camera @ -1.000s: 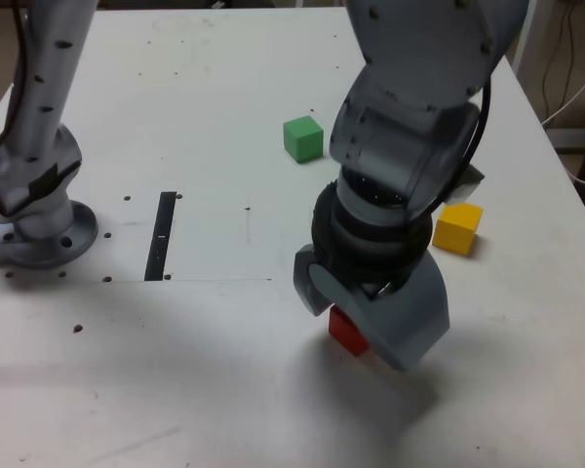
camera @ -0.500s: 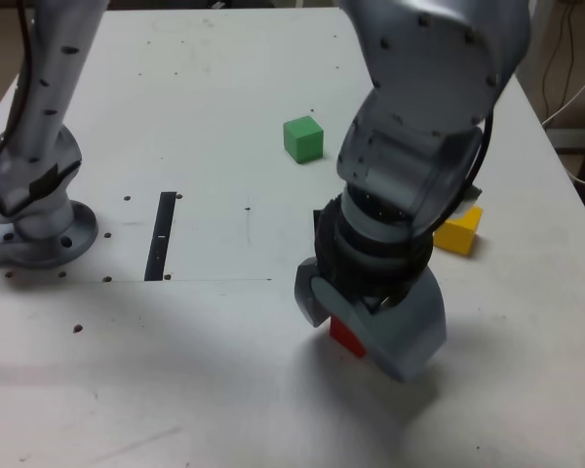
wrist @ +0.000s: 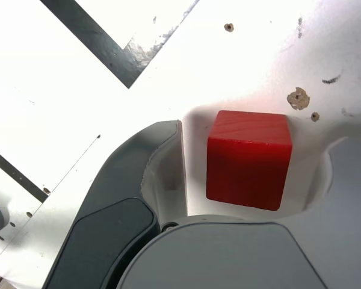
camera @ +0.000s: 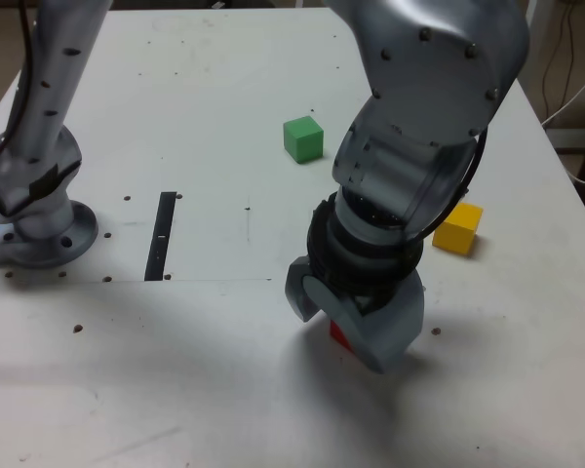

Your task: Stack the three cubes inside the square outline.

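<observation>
The red cube (wrist: 248, 159) sits between the jaws of the claw (wrist: 256, 174), which stand apart; in the wrist view I see space on both sides. If the claw closes unevenly, one jaw may push the cube and turn it. The exterior view hides most of the cube, so height is hard to judge. The green cube (camera: 303, 139), toward eleven o'clock from the claw, and the yellow cube (camera: 458, 229), toward two o'clock, lie clear.
</observation>
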